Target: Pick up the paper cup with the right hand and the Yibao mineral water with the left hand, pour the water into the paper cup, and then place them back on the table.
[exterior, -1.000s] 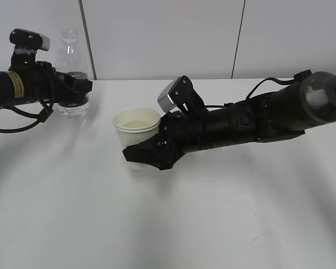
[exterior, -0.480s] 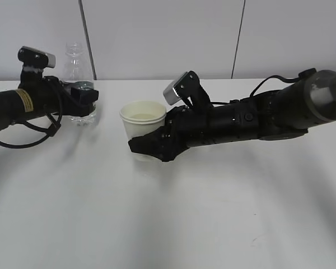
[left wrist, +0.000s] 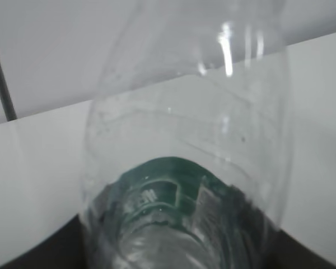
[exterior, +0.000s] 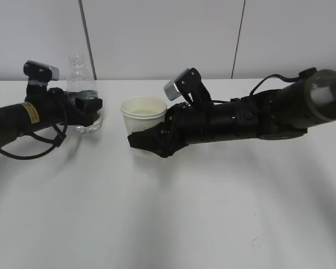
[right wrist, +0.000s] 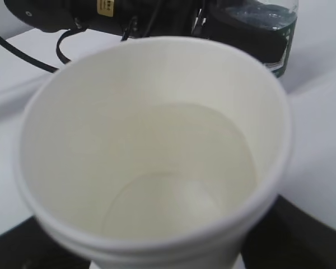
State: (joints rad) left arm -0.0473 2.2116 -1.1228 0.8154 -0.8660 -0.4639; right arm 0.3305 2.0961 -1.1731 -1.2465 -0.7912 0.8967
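Over the last second the left arm has come lower. The bottle (exterior: 82, 93), upright on the far left of the table (exterior: 173, 218), has sunk with the left hand (exterior: 91, 107), which is clamped round its green label; its base now looks on or just above the tabletop. The cup (exterior: 143, 124), left of centre and near the bottle, has levelled out at about the same height, held by the right hand (exterior: 151, 143) closed round its lower wall. The right wrist view shows water in the cup (right wrist: 157, 162). So pouring looks finished and the set-down is nearly done; what remains is probably to let go and back away
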